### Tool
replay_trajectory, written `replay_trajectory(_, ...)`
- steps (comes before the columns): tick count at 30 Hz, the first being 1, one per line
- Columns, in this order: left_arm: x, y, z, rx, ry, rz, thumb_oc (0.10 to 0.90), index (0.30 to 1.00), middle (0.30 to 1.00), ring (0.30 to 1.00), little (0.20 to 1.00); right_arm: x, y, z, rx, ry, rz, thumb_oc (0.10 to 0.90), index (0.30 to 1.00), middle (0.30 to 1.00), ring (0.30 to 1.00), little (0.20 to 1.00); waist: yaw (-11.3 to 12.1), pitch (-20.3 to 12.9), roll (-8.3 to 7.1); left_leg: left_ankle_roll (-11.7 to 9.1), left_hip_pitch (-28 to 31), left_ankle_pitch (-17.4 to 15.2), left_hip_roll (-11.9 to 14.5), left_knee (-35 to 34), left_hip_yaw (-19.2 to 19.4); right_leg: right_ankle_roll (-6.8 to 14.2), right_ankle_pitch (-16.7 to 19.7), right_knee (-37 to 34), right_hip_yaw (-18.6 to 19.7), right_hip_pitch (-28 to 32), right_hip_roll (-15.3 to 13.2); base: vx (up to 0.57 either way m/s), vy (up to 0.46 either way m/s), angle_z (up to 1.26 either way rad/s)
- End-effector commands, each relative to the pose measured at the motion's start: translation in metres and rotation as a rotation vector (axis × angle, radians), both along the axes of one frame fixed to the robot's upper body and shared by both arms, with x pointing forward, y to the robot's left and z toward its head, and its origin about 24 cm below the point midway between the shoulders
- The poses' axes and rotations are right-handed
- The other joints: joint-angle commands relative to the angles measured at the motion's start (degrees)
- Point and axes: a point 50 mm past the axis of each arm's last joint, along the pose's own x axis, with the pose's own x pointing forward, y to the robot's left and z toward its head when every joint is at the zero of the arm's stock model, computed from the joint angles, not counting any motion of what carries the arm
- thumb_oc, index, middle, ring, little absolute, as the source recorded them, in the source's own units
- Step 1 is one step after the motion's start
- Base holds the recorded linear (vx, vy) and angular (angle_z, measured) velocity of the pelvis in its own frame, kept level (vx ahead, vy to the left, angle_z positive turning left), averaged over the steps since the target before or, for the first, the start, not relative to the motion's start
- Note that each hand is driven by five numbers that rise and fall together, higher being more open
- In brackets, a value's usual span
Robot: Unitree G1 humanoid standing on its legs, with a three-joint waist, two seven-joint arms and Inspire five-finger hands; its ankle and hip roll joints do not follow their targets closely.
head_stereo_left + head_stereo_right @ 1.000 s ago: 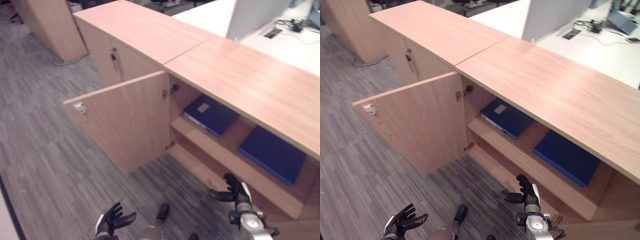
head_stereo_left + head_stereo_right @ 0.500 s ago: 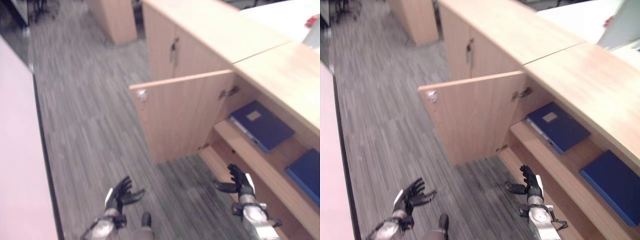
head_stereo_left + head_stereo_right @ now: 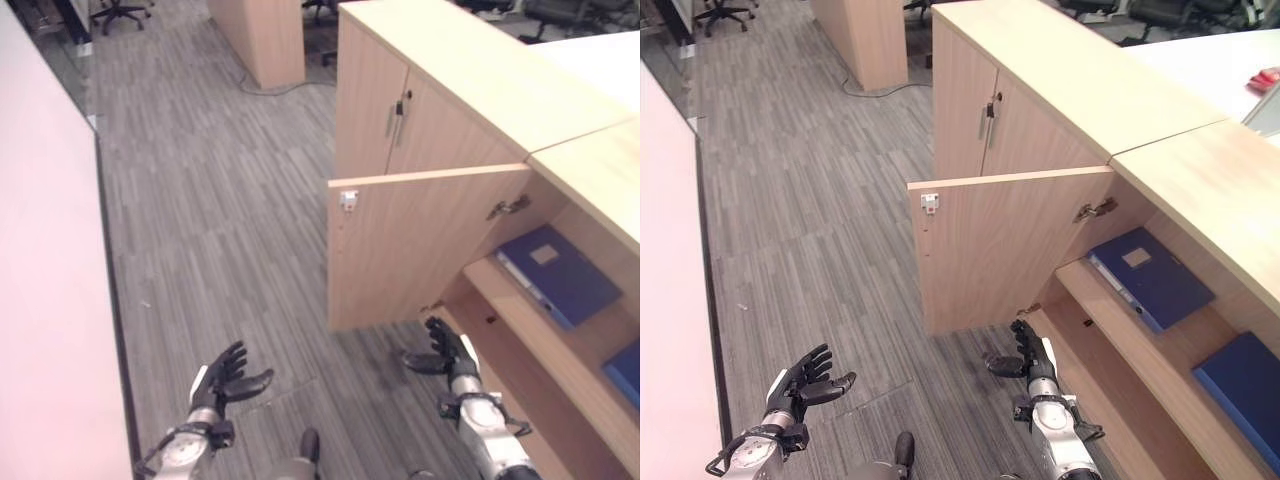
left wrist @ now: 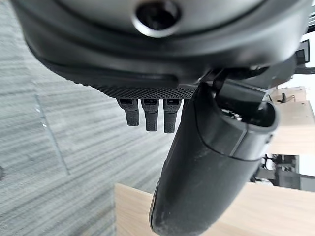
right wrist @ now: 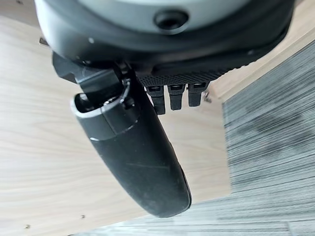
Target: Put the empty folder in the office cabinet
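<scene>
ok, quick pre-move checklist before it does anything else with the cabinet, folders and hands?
1. Cabinet door open: ok, it stands swung out with the shelf exposed.
2. Folder on the shelf: ok, a blue folder lies flat there, and a second blue folder lies further along to the robot's right.
3. Left hand free: ok, fingers spread, nothing in it, well above the floor.
4. Right hand free: ok, open and empty, near the open door.
5. Folder empty, as the task says: cannot tell, both are closed.
6. Whether either folder is the one to stow: cannot tell.
</scene>
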Motion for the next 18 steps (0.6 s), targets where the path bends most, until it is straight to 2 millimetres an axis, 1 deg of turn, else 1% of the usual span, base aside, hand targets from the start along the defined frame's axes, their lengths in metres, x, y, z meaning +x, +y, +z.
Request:
replay_trajectory(1,0.025,-0.007,0.031,0.010,-0.199,-0.046,0.800,0.900,0.900,0.900,0.900,0.013,-0.018,0.027,-0.060,-0.153,-0.002,0.800,0.900,0.900,0.900,0.900,0.1,-2.7,1.54,-3.4,1.5,-7.6,1.7,3.3,-1.3,0.3,-0.2,-4.5,1.4,3.2,2.4,0.15,-0.022,0.41)
replay_trajectory(2,0.029,-0.009,0.036,0.003,-0.228,-0.049,0.800,0.900,0.900,0.900,0.900,0.010,-0.019,0.024,-0.061,-0.133,0.004,0.800,0.900,0.900,0.900,0.900,-0.3,-3.3,1.68,-3.6,2.5,-7.7,2.0,2.6,-0.8,0.2,0.7,-6.9,2.4,4.0,2.7,0.14,-0.033,0.29)
replay_trajectory(4,0.030,-0.011,0.038,-0.003,-0.243,-0.056,0.800,0.900,0.900,0.900,0.900,0.004,-0.019,0.021,-0.063,-0.116,0.023,0.800,0.900,0.900,0.900,0.900,-0.6,-4.2,1.58,-3.7,3.6,-7.7,2.0,2.0,-0.4,0.1,1.1,-8.8,2.3,5.6,2.7,0.11,-0.032,0.05)
replay_trajectory(5,0.030,-0.011,0.038,-0.003,-0.243,-0.056,0.800,0.900,0.900,0.900,0.900,0.004,-0.019,0.021,-0.063,-0.115,0.023,0.800,0.900,0.900,0.900,0.900,-0.6,-4.2,1.60,-3.7,3.7,-7.7,2.0,1.9,-0.4,0.1,1.1,-8.9,2.3,5.8,2.7,0.11,-0.013,-0.17)
replay_trajectory(6,0.033,-0.013,0.039,0.003,-0.247,-0.058,0.800,0.900,0.900,0.900,0.900,0.002,-0.019,0.017,-0.071,-0.099,0.034,0.800,0.900,0.900,0.900,0.900,-1.0,-4.8,1.68,-3.9,5.1,-7.7,2.1,1.0,-0.1,0.0,1.4,-10.7,2.3,7.2,3.0,0.10,-0.008,-0.15)
replay_trajectory(8,0.035,-0.013,0.041,0.008,-0.253,-0.058,0.800,0.900,0.900,0.900,0.900,0.001,-0.018,0.016,-0.071,-0.092,0.038,0.800,0.900,0.900,0.900,0.900,-1.3,-5.1,1.73,-4.0,5.8,-7.7,2.2,0.5,0.1,0.0,1.5,-11.3,2.4,7.8,3.1,0.10,-0.010,-0.10)
replay_trajectory(9,0.042,-0.014,0.046,0.019,-0.275,-0.061,0.800,0.900,0.900,0.900,0.900,-0.001,-0.015,0.014,-0.065,-0.082,0.050,0.800,0.900,0.900,0.900,0.900,-1.9,-5.7,1.89,-4.1,6.9,-7.7,2.4,-0.3,0.6,0.1,1.7,-12.2,2.7,8.6,3.2,0.06,-0.010,-0.12)
replay_trajectory(10,0.042,-0.014,0.046,0.019,-0.275,-0.061,0.800,0.900,0.900,0.900,0.900,-0.001,-0.015,0.014,-0.065,-0.082,0.050,0.800,0.900,0.900,0.900,0.900,-1.9,-5.7,1.90,-4.2,7.0,-7.7,2.4,-0.4,0.6,0.1,1.7,-12.2,2.8,8.7,3.2,0.11,-0.006,-0.12)
replay_trajectory(11,0.050,-0.013,0.052,0.045,-0.293,-0.064,0.800,0.900,0.900,0.900,0.900,-0.005,-0.013,0.011,-0.063,-0.068,0.071,0.800,0.900,0.900,0.900,0.900,-2.8,-6.3,2.08,-4.3,8.2,-7.7,2.7,-1.1,1.2,0.1,1.8,-12.9,3.3,9.3,3.4,0.08,0.003,-0.12)
replay_trajectory(13,0.061,-0.010,0.061,0.061,-0.324,-0.054,0.800,0.900,0.900,0.900,0.900,-0.008,-0.011,0.009,-0.071,-0.055,0.093,0.800,0.900,0.900,0.900,0.900,-3.6,-6.7,2.21,-4.5,8.8,-7.8,2.9,-1.3,1.6,0.1,1.8,-13.1,3.7,9.6,3.4,0.06,-0.003,-0.23)
replay_trajectory(14,0.061,-0.010,0.061,0.061,-0.325,-0.054,0.800,0.900,0.900,0.900,0.900,-0.008,-0.011,0.009,-0.071,-0.055,0.093,0.800,0.900,0.900,0.900,0.900,-3.6,-6.6,2.21,-4.5,8.8,-7.8,2.9,-1.3,1.6,0.1,1.8,-13.1,3.7,9.6,3.4,0.03,-0.006,-0.29)
replay_trajectory(15,0.068,-0.007,0.066,0.075,-0.339,-0.047,0.800,0.900,0.900,0.900,0.900,-0.010,-0.011,0.008,-0.069,-0.046,0.099,0.800,0.900,0.900,0.900,0.900,-4.1,-6.8,2.32,-4.5,9.2,-7.9,3.0,-1.4,1.8,0.1,1.8,-13.2,4.0,9.7,3.5,0.03,-0.004,-0.21)
replay_trajectory(16,0.074,-0.003,0.072,0.092,-0.353,-0.038,0.800,0.900,0.900,0.900,0.900,-0.011,-0.009,0.007,-0.066,-0.043,0.109,0.800,0.900,0.900,0.900,0.900,-4.7,-7.0,2.44,-4.6,9.5,-7.9,3.1,-1.6,2.2,0.1,1.9,-13.4,4.3,9.8,3.6,0.05,-0.001,-0.16)
replay_trajectory(17,0.087,0.005,0.084,0.123,-0.378,-0.024,0.800,0.900,0.900,0.900,0.900,-0.013,-0.008,0.006,-0.066,-0.035,0.129,0.800,0.900,0.900,0.900,0.900,-5.7,-7.3,2.64,-4.8,9.9,-8.0,3.3,-1.7,3.0,0.2,2.0,-13.4,4.8,9.7,3.7,0.05,-0.001,-0.15)
replay_trajectory(18,0.093,0.011,0.091,0.145,-0.392,-0.014,0.800,0.900,0.900,0.900,0.900,-0.015,-0.008,0.005,-0.064,-0.031,0.138,0.800,0.900,0.900,0.900,0.900,-6.2,-7.4,2.71,-4.8,10.1,-8.0,3.4,-1.7,3.2,0.2,2.1,-13.4,5.1,9.7,3.7,0.03,0.001,-0.08)
